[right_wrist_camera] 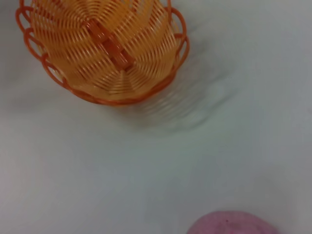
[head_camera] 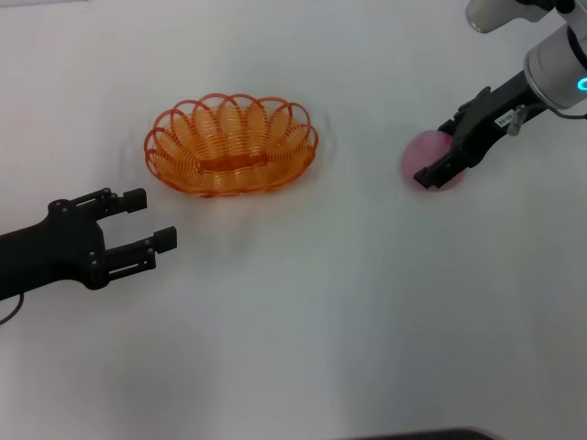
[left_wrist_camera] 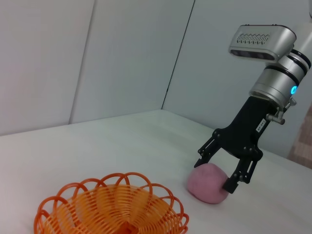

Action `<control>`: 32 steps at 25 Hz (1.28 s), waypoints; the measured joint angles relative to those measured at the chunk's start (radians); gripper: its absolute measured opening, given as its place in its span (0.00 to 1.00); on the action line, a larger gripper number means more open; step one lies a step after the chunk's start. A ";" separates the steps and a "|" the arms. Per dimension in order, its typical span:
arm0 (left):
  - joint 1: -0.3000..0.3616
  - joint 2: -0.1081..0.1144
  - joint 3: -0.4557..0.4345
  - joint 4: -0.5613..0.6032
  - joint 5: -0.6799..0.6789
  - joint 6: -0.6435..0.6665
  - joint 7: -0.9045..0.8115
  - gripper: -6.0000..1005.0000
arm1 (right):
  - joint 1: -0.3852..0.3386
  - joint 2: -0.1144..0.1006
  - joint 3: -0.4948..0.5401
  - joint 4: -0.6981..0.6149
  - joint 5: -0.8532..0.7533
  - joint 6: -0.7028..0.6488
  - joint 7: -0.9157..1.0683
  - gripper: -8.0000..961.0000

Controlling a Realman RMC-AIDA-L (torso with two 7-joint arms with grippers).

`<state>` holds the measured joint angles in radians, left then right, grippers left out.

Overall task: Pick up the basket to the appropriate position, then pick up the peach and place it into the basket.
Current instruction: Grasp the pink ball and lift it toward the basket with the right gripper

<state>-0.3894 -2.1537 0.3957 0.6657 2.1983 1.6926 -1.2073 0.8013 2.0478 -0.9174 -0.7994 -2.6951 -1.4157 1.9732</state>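
The right hand (head_camera: 438, 163) straddles the round soft-pink peach (head_camera: 420, 156) on the white bench (head_camera: 367, 321), fingers (left_wrist_camera: 233, 184) spread to either side; whether they press its skin cannot be told. The hand covers part of the fruit in the head view, and the right wrist view cuts it off. The left hand (head_camera: 151, 220) rests released near the oval orange wire-loop basket (head_camera: 229, 144), apart from it. Bare bench lies between basket and peach.

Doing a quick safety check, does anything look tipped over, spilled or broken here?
Nothing stands out. The basket sits upright and empty, and the peach rests whole on the table between the right gripper fingers.
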 joint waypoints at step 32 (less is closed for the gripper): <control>0.008 0.000 0.002 0.000 0.005 0.001 -0.003 0.74 | 0.005 0.002 0.000 -0.009 -0.010 0.001 0.011 0.37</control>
<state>-0.3819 -2.1536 0.3973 0.6658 2.2028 1.6940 -1.2101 0.8058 2.0494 -0.9174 -0.8080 -2.7046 -1.4143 1.9845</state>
